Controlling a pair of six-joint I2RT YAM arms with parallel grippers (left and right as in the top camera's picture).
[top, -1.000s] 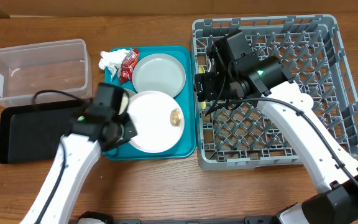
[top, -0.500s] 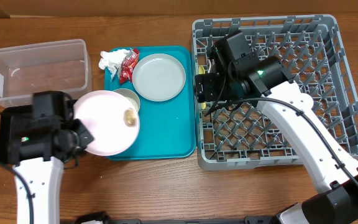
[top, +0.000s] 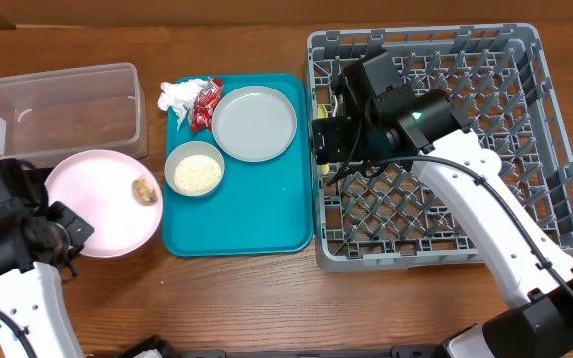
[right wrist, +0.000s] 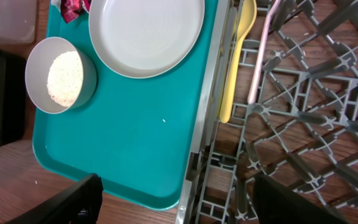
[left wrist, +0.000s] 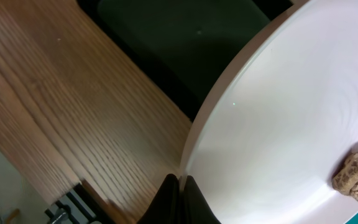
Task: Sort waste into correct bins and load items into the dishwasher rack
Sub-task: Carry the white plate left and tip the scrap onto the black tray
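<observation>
The left gripper (left wrist: pixel 178 186) is pinching the round white-pink plate (top: pixel 97 209) at lower left, probably to dump its small brown food morsel (top: pixel 145 189), and the right gripper (right wrist: pixel 176 186) is hanging open, empty.

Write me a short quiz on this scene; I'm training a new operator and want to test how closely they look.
1. True or false: the grey bowl on the teal tray is empty.
2. What lies on the pink plate pinched by the left fingers? A) a tea bag B) a brown morsel C) a bottle cap
3. Fill in: the yellow spoon lies in the ____.
Key: 1 false, it holds white grains; 2 B; 3 dishwasher rack.
</observation>
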